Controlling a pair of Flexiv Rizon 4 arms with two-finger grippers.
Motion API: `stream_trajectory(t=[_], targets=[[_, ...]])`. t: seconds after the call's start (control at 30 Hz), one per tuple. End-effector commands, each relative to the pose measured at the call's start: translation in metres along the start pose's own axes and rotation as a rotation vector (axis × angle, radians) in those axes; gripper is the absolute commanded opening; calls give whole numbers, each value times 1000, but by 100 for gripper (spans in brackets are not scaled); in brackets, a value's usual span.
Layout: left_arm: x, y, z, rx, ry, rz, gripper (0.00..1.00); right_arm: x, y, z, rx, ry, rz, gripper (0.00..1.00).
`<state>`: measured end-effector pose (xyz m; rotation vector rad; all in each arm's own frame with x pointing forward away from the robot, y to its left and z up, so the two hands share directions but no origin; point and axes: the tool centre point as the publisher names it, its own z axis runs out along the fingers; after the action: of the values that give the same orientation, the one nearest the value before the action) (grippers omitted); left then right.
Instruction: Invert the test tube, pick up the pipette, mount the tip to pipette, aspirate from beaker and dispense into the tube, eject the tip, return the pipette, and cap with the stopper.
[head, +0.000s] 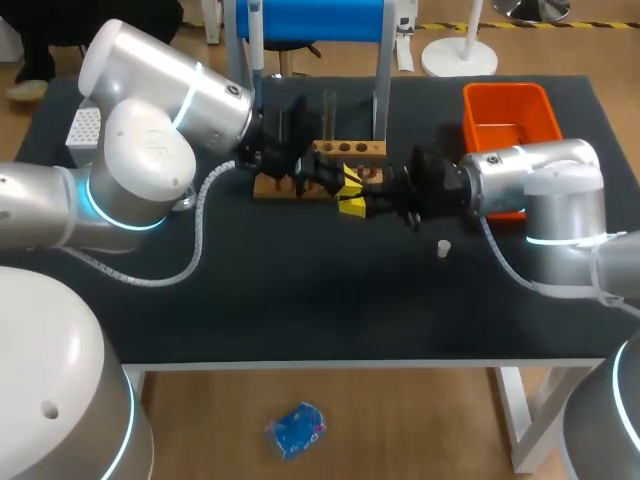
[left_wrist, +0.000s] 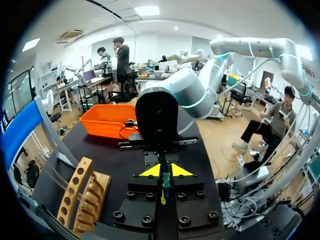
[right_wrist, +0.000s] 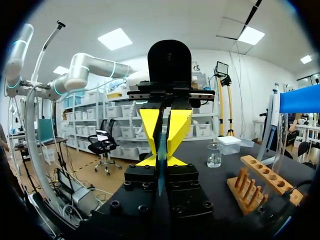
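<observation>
Left hand (left_wrist: 165, 172): yellow tips clenched on a slim bluish-green tube (left_wrist: 165, 186), one finger on each side. Too narrow to say more about it.

Right hand (right_wrist: 160, 161): faces the left head-on, tips almost touching the left's, and grasps the same tube from its other end. The tube lies along the line between the two hands.

Both hands hang over the middle of the table (head: 300, 300), just in front of the wooden rack (head: 347, 150).

A clear test tube (head: 329, 112) stands upright near the rack's middle.

Beaker (right_wrist: 214, 156): beyond the rack, on the left arm's side.

Pipette (head: 255, 35): hangs on the blue stand (head: 315, 18) at the back.

Small white stopper (head: 443, 246): alone near the right arm.

Orange bin (head: 510, 118): back right corner.
</observation>
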<state>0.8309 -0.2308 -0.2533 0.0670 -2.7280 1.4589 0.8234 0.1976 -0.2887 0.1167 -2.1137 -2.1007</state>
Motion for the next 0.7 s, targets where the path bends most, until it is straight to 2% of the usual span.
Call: stream_trajectory(t=[0.03,0.23,0.27,0.3,0.5,0.7], targets=[[-3,1,0,-2,-1,-3,0,2,-1,0,-2,2,-2,0],[-2,1,1,-3,5,-4,0,2,-1,0,-5,6,3,0],[-1,1,1,1,11,-1,7,2,-1,0,-5,7,3,0],[-1,0,0,11,1,15,100,2,-1,0,-5,8,3,0],[-3,-12,-10,37,-46,67,100,1,-2,1,-3,14,6,0],[-3,-12,-10,37,-46,67,100,4,-7,-2,-5,17,8,0]])
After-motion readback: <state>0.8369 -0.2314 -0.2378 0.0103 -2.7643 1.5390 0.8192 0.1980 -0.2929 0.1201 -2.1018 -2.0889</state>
